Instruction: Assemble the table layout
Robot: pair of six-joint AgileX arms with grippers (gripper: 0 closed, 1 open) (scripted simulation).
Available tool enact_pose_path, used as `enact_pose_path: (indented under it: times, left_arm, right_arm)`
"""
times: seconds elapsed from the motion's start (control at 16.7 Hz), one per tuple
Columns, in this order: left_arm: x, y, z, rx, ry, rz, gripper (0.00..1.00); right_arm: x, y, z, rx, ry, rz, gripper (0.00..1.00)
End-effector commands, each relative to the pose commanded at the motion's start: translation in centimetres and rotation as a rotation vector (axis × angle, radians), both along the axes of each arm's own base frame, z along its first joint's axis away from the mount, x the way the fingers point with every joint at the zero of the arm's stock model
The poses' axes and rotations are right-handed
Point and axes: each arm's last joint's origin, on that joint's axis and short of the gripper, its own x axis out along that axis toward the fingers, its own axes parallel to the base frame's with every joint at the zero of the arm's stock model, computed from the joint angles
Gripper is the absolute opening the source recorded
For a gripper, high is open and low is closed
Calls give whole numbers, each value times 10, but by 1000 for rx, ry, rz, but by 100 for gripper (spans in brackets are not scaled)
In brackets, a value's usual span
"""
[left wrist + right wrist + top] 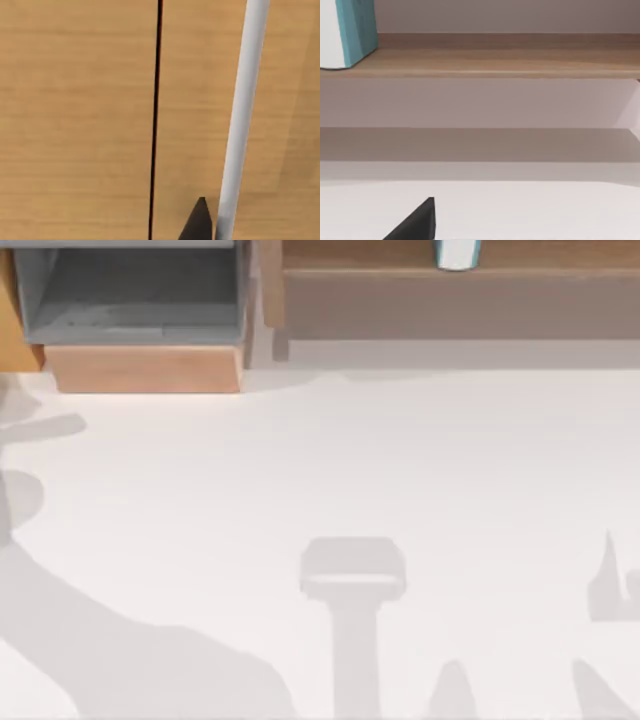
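A: Item one, the floor (330, 460): broad white surface across the middle and lower top view, bare apart from shadows.

B: Item two, drawer unit (140, 325): light wood, grey inside, upper left of the top view, drawer pulled open. Item three, shelf (450, 290): long, brown, upper right, carrying a white-and-teal container (457, 253) at the top edge.

A: Left claw (200, 222): one dark fingertip, bottom centre of the left wrist view, close against wood panels and just beside a pale bar (242, 115). Whether it is released or clenched, I cannot tell.

B: Right claw (417, 222): one dark tip, bottom left of the right wrist view, well above the floor, facing the shelf. Cannot tell its state either.

A: Risk, as I judge it: the left claw sits so near the wood that a small misjudged push could scrape the panel or slip off the bar.
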Motion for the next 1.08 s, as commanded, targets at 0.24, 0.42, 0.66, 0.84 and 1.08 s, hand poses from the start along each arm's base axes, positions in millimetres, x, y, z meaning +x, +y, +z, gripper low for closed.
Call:
enact_pose_path:
  times: [0.24, 0.42, 0.66, 0.84, 1.08]
  left_arm:
    - [0, 0, 0, 0, 0, 0, 100]
    - [-6, 2, -12, -21, 39, 7, 100]
    - [-25, 2, -10, -23, 37, 7, 100]
    - [-41, 2, -12, -22, 40, 7, 100]
    - [-45, 2, -13, -22, 41, 7, 100]
  right_arm:
    - [0, 0, 0, 0, 0, 0, 100]
    - [0, 0, 0, 0, 0, 0, 100]
    - [0, 0, 0, 0, 0, 0, 100]
    - [0, 0, 0, 0, 0, 0, 100]
    - [0, 0, 0, 0, 0, 0, 100]
